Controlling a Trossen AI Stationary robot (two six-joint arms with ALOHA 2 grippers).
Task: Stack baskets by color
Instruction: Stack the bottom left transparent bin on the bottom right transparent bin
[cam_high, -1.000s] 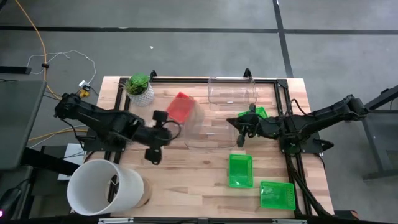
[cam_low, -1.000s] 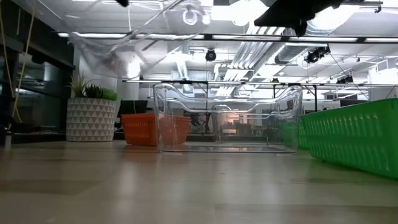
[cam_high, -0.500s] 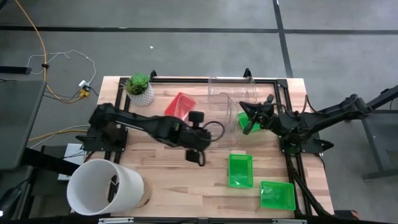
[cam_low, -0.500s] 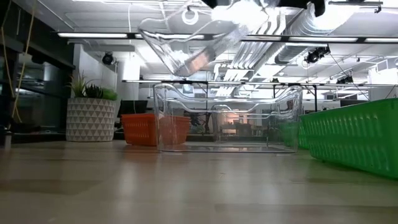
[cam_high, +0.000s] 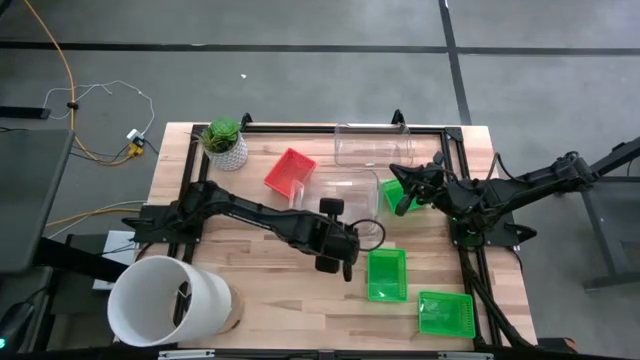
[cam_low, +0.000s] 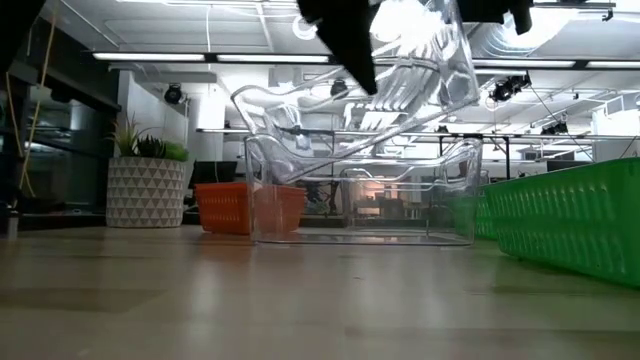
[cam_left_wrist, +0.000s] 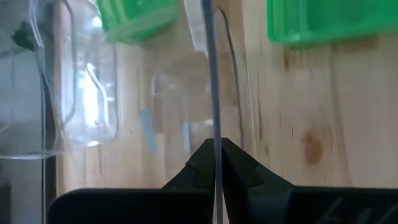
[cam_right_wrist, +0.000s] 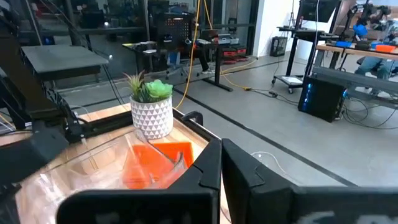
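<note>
I work in an open-plan lab or office: my wooden desk (cam_high: 300, 270) stands on a smooth grey floor, exposed ducts and strip lights (cam_low: 560, 60) run overhead, and far behind are standing desks (cam_right_wrist: 348, 53), a computer tower (cam_right_wrist: 326, 99) and trailing cables (cam_right_wrist: 249, 78).

Lit evenly and brightly from overhead; only soft, faint shadows under the arms on the table (cam_high: 270, 275). From table height, glaring ceiling strip lights (cam_low: 400, 60) (blown out near the top), near tabletop out of focus. Left wrist close-up blurred, clear basket (cam_left_wrist: 87, 93) streaked with reflections. Right wrist background sharp, own fingers soft.
</note>
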